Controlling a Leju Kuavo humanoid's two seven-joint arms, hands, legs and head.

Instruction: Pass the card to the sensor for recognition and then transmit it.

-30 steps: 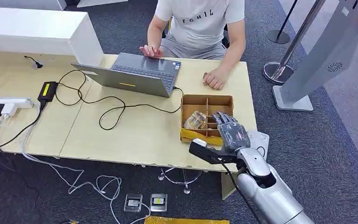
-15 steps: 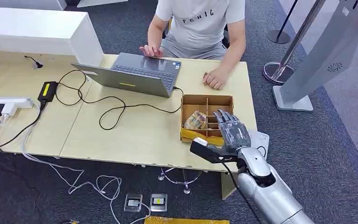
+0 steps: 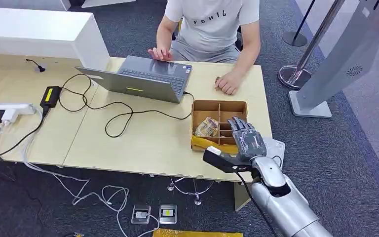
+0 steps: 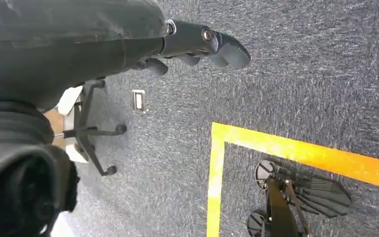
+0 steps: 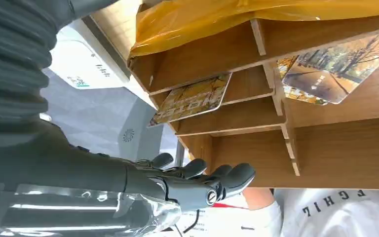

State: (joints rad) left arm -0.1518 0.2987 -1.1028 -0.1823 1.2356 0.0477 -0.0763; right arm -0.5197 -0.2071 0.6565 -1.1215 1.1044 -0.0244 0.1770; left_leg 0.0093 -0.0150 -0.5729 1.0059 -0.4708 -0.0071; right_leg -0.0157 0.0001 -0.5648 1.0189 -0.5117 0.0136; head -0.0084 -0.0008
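Wooden desk by grey carpet: right hand (image 3: 247, 139), fingers spread and empty, hovers over the box (image 3: 219, 106) at the near right corner; card (image 5: 192, 98) inside. Next: reach in, pinch it.

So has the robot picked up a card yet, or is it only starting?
Only starting. Nothing looks done yet: the cards still lie in the compartments of the wooden box. Right now the right hand hovers over the box's right side, fingers apart, holding nothing. The left hand hangs over the carpet. Left to do: take a card, show it to the sensor, then pass it on.
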